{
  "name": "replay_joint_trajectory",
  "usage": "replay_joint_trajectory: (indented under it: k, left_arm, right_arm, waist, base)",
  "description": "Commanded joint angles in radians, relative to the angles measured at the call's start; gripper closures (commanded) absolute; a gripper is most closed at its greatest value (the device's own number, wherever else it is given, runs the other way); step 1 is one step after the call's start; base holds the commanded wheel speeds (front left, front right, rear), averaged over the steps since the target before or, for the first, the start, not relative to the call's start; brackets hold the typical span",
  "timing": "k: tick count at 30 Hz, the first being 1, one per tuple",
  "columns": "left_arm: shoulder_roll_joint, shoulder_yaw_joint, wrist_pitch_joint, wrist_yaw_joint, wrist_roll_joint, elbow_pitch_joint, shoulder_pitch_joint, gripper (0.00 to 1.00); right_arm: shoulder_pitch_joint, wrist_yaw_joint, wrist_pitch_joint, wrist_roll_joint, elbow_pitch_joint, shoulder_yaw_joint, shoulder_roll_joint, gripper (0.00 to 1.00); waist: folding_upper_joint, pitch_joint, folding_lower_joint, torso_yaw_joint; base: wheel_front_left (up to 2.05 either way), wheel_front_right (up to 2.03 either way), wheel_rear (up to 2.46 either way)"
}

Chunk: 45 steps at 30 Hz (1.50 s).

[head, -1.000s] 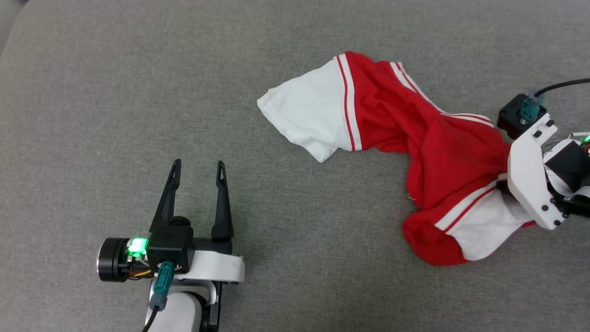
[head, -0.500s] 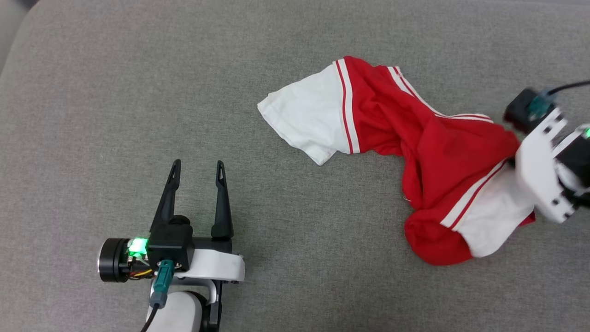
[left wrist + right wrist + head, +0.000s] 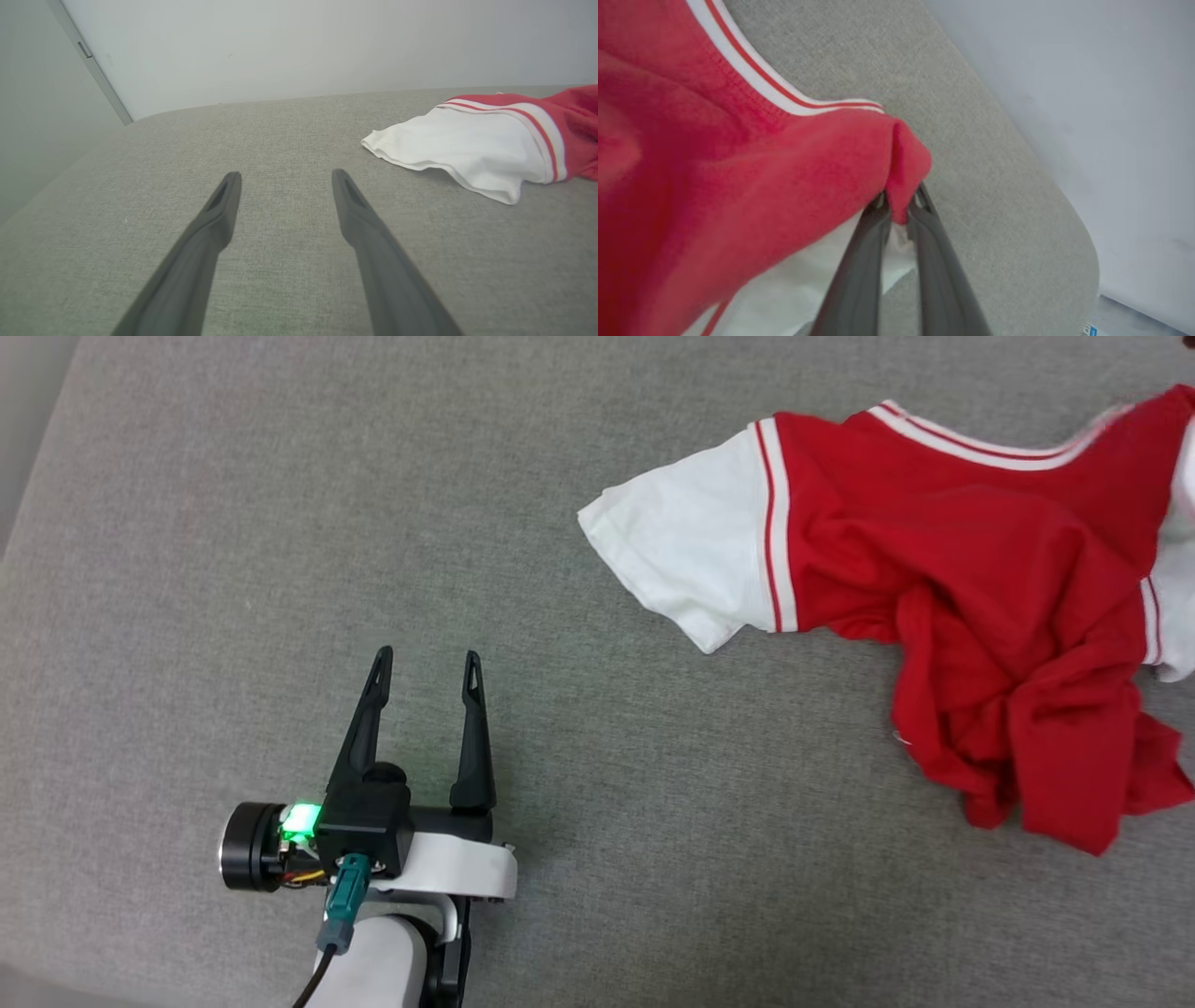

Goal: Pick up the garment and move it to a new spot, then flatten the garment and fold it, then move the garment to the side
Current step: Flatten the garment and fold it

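Light, floppy shirt (image 3: 980, 551) is pinched at a bunched red edge by the right gripper (image 3: 899, 205); left gripper (image 3: 427, 658) is spread, empty.

Left pincer (image 3: 427, 656) agape, right pincer (image 3: 900, 196) tight.

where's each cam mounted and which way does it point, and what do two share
Head view: on the head, looking down at the grey fabric surface; open left end effector lower left, the garment at right.
Left wrist view: on the left wrist, looking low along its fingers across the surface toward a pale wall.
Right wrist view: on the right wrist, looking along the right end effector, shut on a red fold of the garment.
Shared: head and left wrist views both show the white sleeve.
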Motion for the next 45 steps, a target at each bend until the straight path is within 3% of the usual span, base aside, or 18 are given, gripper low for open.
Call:
replay_joint_trajectory:
  k: [1, 9, 10, 11, 20, 24, 28, 32, 36, 40, 45]
  left_arm:
    - [-0.002, -0.003, -0.003, 0.004, -0.002, -0.002, -0.017, 0.00]
    - [-0.003, -0.003, -0.003, 0.013, -0.003, 0.012, -0.029, 0.00]
    - [-0.003, 0.001, -0.003, 0.012, 0.000, 0.015, -0.026, 0.00]
    - [-0.003, 0.007, -0.003, 0.012, 0.002, 0.017, -0.023, 0.00]
    - [0.032, 0.070, -0.003, 0.006, 0.012, 0.039, 0.033, 0.00]
    - [0.063, 0.107, -0.002, -0.012, 0.002, 0.053, 0.029, 0.00]
    - [0.112, 0.139, -0.002, -0.038, 0.003, 0.072, -0.014, 0.00]
    - [0.163, 0.170, -0.002, -0.077, -0.018, 0.123, -0.093, 0.00]
    - [0.221, 0.176, 0.016, -0.128, -0.024, 0.195, -0.192, 0.00]
    - [0.278, 0.147, 0.083, -0.179, -0.004, 0.235, -0.304, 0.00]
    - [0.325, 0.109, 0.214, -0.249, -0.010, 0.272, -0.444, 0.00]
  right_arm:
    - [0.003, -0.001, -0.007, 0.007, 0.032, 0.003, 0.025, 1.00]
    - [0.086, 0.001, -0.078, 0.047, 0.213, 0.037, 0.138, 0.99]
    - [0.084, 0.001, -0.101, 0.042, 0.227, 0.037, 0.142, 0.69]
    - [0.080, 0.001, -0.134, 0.033, 0.238, 0.035, 0.144, 0.00]
    - [0.087, -0.001, -0.581, -0.063, 0.331, -0.086, 0.187, 0.00]
    - [0.140, -0.001, -0.815, -0.140, 0.364, -0.200, 0.222, 0.00]
    - [0.223, -0.001, -0.895, -0.218, 0.349, -0.378, 0.276, 0.00]
    - [0.399, -0.001, -0.897, -0.347, 0.142, -0.662, 0.338, 0.00]
    - [0.634, -0.001, -0.897, -0.488, -0.137, -0.931, 0.461, 0.00]
    - [0.844, -0.001, -0.897, -0.572, -0.346, -1.059, 0.591, 0.00]
    - [1.003, -0.001, -0.898, -0.612, -0.493, -1.106, 0.698, 0.00]
  waist:
    - [0.0000, 0.028, -0.0001, 0.023]
    - [0.0000, 0.021, -0.0001, 0.023]
    - [0.0000, 0.011, -0.0001, 0.017]
    - [0.0000, -0.001, -0.0001, 0.011]
    - [0.0000, -0.154, -0.0001, -0.078]
    - [0.0000, -0.200, -0.0001, -0.121]
    - [0.0000, -0.226, -0.0001, -0.159]
    - [0.0000, -0.240, -0.0001, -0.190]
    - [0.0000, -0.250, -0.0001, -0.216]
    - [0.0000, -0.258, -0.0001, -0.239]
    - [0.0000, -0.257, -0.0001, -0.262]
  base:
    - [0.00, 0.00, 0.00]
    - [0.00, 0.00, 0.00]
    - [0.00, 0.00, 0.00]
    - [0.00, 0.00, 0.00]
    - [0.00, 0.00, 0.00]
    - [0.00, 0.00, 0.00]
    - [0.00, 0.00, 0.00]
    - [0.00, 0.00, 0.00]
    - [0.00, 0.00, 0.00]
    - [0.00, 0.00, 0.00]
    - [0.00, 0.00, 0.00]
